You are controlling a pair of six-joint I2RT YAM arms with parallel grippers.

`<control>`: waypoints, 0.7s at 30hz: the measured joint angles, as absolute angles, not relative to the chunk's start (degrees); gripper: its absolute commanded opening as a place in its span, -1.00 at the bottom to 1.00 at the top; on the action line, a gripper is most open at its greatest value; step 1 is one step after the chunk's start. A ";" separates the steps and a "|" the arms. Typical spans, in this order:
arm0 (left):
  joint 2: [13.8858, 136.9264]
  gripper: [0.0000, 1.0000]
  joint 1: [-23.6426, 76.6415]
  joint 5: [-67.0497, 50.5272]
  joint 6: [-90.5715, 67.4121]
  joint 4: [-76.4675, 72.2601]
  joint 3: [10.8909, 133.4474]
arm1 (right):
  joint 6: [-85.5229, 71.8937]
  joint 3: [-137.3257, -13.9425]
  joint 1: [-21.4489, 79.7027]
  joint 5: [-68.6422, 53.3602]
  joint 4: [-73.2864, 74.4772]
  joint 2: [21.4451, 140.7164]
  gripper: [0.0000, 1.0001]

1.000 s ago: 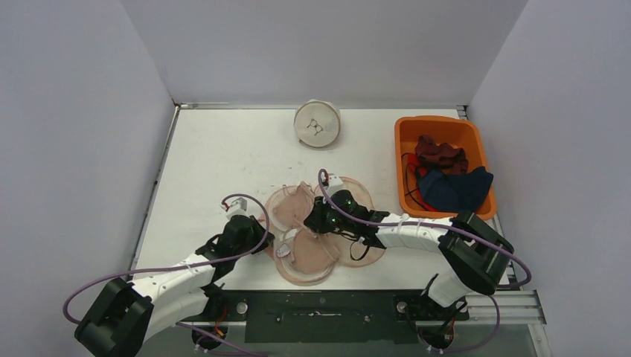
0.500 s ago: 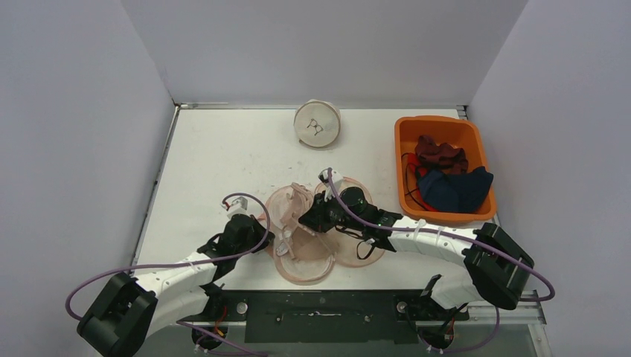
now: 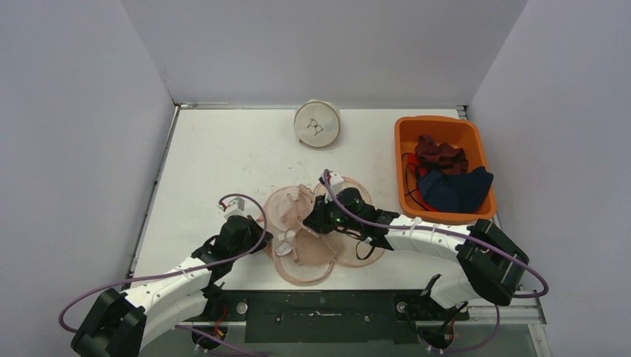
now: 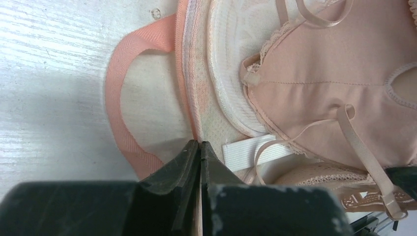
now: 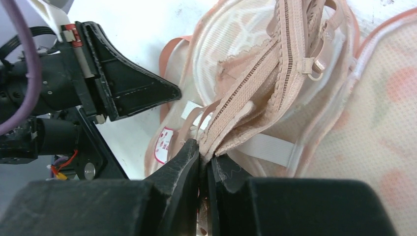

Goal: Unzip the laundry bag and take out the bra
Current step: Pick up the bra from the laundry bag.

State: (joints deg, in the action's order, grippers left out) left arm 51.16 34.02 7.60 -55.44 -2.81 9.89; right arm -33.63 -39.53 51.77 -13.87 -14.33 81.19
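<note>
Table [image 3: 216,163]: white and walled on three sides; I have bare surface behind and to the left.
Left gripper [image 4: 199,145]: it has just pinched closed on the laundry bag [image 3: 305,269] rim, so I judge the bag anchored.
Bra [image 4: 314,78]: it lies partly out of the opened bag, near the front edge.
Right gripper [image 5: 200,147]: clamped on the bra's band.
Orange bin [image 3: 402,130]: far right, well apart.

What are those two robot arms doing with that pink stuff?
They are getting a bra out of a pink mesh laundry bag that lies open on the table. The left gripper is shut on the bag's edge, and the right gripper pinches the bra's band. The bra is not out yet.
</note>
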 measured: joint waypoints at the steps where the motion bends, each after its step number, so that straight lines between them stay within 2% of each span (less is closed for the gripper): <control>1: 50.72 -0.94 34.02 7.62 -55.46 -2.46 9.89 | -33.54 -39.55 51.77 -13.69 -13.76 81.17 -0.89; 7: 48.82 -0.92 33.91 7.64 -55.48 -0.54 10.02 | -31.51 -43.35 51.77 -11.70 -6.26 79.24 -0.89; 21: 45.76 -0.91 33.54 7.66 -55.42 3.66 10.15 | -21.17 -57.65 51.20 -0.75 14.92 64.05 -0.89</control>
